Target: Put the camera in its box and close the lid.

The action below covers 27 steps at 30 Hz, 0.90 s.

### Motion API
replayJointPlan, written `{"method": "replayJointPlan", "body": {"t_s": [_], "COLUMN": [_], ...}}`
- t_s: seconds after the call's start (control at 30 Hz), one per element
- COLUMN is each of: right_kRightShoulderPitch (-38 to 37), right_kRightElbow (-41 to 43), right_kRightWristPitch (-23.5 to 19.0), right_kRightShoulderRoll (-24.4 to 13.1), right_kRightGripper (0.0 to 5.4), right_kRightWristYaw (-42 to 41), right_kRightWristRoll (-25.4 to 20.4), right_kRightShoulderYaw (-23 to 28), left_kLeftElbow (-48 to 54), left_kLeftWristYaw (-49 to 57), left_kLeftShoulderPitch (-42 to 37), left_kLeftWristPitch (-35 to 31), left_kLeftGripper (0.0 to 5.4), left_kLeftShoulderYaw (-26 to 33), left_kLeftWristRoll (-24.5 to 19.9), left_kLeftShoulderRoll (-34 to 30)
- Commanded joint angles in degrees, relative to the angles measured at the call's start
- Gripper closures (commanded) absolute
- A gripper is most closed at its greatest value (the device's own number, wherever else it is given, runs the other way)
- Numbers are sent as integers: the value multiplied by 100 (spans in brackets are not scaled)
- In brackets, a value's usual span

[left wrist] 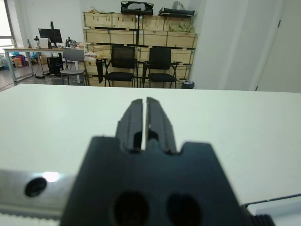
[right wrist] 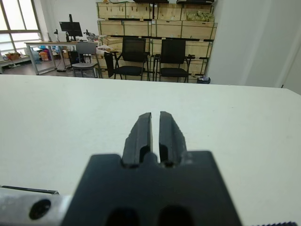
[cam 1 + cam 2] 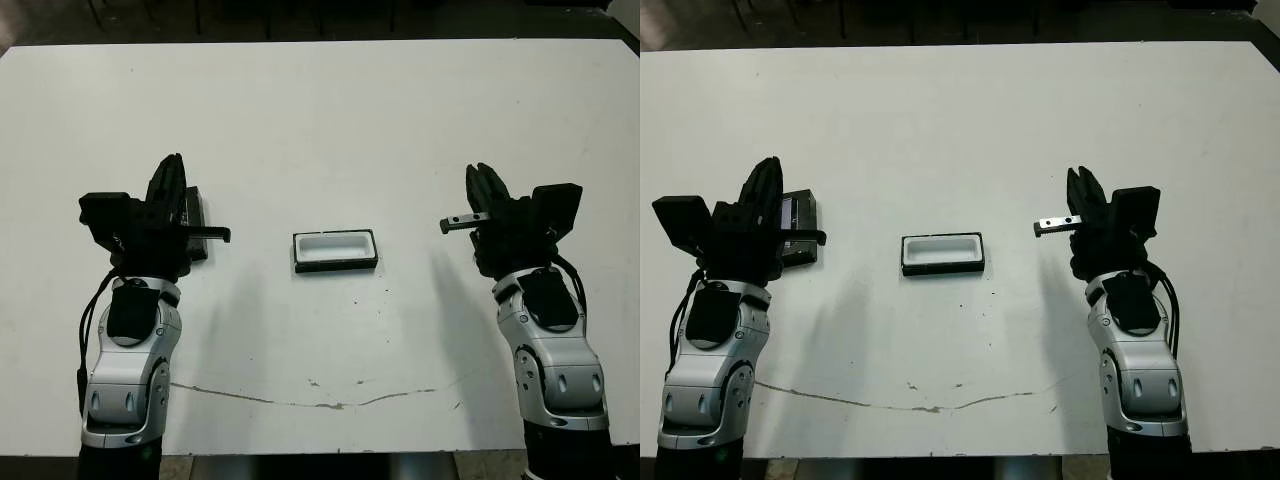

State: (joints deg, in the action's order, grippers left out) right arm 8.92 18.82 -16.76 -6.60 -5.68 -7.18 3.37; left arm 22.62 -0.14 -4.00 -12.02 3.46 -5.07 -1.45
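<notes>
Since nothing's been picked up yet, both arms just hover low over the white table (image 3: 330,120). The left gripper (image 3: 170,185) and right gripper (image 3: 487,185) each have fingers pressed together, holding nothing. The box (image 3: 335,251) sits open at frame centre. A black slab with a pale patch (image 3: 795,228), at mid-left behind the left gripper, looks like the box's lid, maybe. Can't spot the camera. There's a crack line along the table's lower edge, with office chairs (image 1: 123,63) and wooden shelving (image 2: 150,28) beyond.

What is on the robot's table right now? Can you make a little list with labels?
table: white, thin crack line near front edge
box: open, white inside, empty, at the middle
black object: flat, partly hidden under left gripper; looks like the lid, maybe
left gripper: fingers together, empty
right gripper: fingers together, empty, right of box
</notes>
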Motion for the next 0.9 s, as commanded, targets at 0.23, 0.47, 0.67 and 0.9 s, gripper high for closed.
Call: {"method": "replayJointPlan", "body": {"t_s": [0.23,0.47,0.67,0.9], "right_kRightShoulderPitch": [-39,8,212,431], "right_kRightElbow": [-135,-511,-670,-845], "right_kRightWristPitch": [-159,400,201,-310], "right_kRightShoulderRoll": [-72,-632,-1670,-2747], "right_kRightGripper": [540,540,540,491], "right_kRightWristYaw": [-74,-1099,-2337,-3433], "right_kRightWristRoll": [-62,-548,-1399,-2087], "right_kRightShoulderYaw": [68,413,1010,1323], "left_kLeftElbow": [-57,-101,-85,-106], "left_kLeftWristYaw": [88,64,44,38], "left_kLeftShoulderPitch": [98,137,206,208], "left_kLeftWristPitch": [-111,-3,60,68], "left_kLeftGripper": [539,539,539,540], "left_kLeftShoulderYaw": [-8,25,86,110], "left_kLeftWristRoll": [68,42,18,-1], "left_kLeftShoulderRoll": [24,8,-14,12]}}
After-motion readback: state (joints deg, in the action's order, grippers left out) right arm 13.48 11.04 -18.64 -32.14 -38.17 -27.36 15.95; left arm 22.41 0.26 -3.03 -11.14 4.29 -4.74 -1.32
